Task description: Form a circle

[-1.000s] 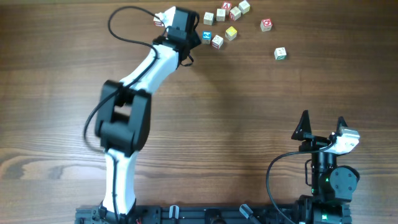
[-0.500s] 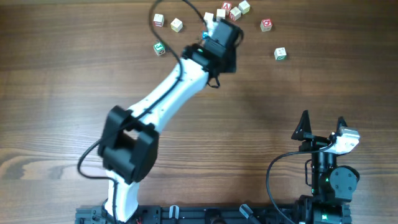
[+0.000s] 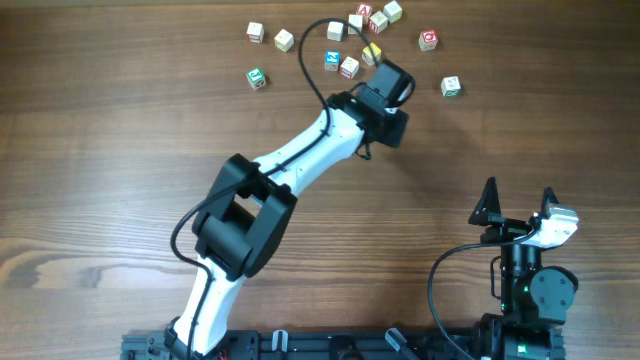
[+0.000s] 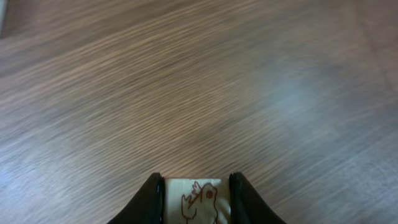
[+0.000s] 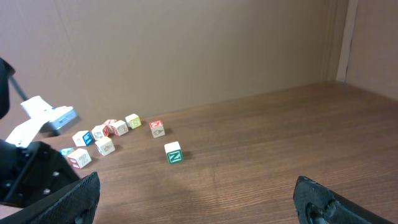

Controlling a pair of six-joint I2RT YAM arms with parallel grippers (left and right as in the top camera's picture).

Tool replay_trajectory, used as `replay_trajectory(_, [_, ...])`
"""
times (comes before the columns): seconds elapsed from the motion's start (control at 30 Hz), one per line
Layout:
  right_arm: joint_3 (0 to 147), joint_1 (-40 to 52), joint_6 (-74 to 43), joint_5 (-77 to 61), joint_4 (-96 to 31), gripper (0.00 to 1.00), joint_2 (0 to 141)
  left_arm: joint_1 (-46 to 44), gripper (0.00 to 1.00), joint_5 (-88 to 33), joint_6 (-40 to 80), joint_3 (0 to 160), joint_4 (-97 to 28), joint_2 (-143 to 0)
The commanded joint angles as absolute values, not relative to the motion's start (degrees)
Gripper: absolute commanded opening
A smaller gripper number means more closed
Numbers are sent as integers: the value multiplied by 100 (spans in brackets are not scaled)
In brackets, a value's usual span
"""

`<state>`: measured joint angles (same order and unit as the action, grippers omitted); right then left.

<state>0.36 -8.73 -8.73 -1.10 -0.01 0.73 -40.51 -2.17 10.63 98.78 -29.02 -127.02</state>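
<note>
From above, the left arm (image 3: 300, 150) is stretching across the desk (image 3: 110, 160) to the far side. That's where the cubes (image 3: 349, 67) are lying, and there's no ring at all, just a loose scatter. Most are bunching up near the top middle, three are sitting off to the left and two off to the right. The left hand (image 3: 374, 57) is hanging just beside the yellow cube, though from up here I can't tell what it's gripping. The right hand (image 3: 518, 192) is sitting at the near right, well apart from everything, spread wide and holding nothing.

The left wrist view clears that up. The left hand (image 4: 194, 186) is clenching the held cube (image 4: 198, 200), a pale one with a reddish animal drawing, with a finger on each side. Beyond it is just blurry wood.

In the right wrist view the right hand (image 5: 196, 183) is gaping open over the desk. The green cube (image 5: 173, 152) is standing alone, with the red cube (image 5: 156, 128) just behind it. The rest are clustering further left.
</note>
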Motion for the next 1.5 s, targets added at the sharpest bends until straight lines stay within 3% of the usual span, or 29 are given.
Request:
replay_trajectory(0.0, [30,-886,-902,-176,19,100,21,-4200,20,-342,617,9856,-2764,-13065])
replay_trajectory(0.2, [30,-886,-899,-176,19,100,21,-4215,21,-338,617,9856,-2768,-13225])
replay_trajectory(0.37, [30,-886,-902,-176,19,100,21,-4215,33,-296,620,9856,-2849,-13225])
replay_trajectory(0.5, [30,-886,-902,-176,19,100,21,-4217,50,-298,622,9856,-3094,-13225])
replay_trajectory(0.57, [30,-886,-902,-176,19,100,21,-4217,66,-298,622,9859,-3111,-13203])
replay_trajectory(0.6, [30,-886,-902,-176,19,100,21,-4217,80,-298,622,9859,-3098,-13141])
replay_trajectory(0.77, [30,-886,-904,-176,19,100,21,-4198,96,-296,620,9865,-3085,-12774])
replay_trajectory(1.07, [30,-886,-902,-176,19,100,21,-3931,100,-272,622,9865,-2941,-11614])
replay_trajectory(1.47, [30,-886,-902,-176,19,100,21,-2694,100,-390,967,9946,-659,-11734])
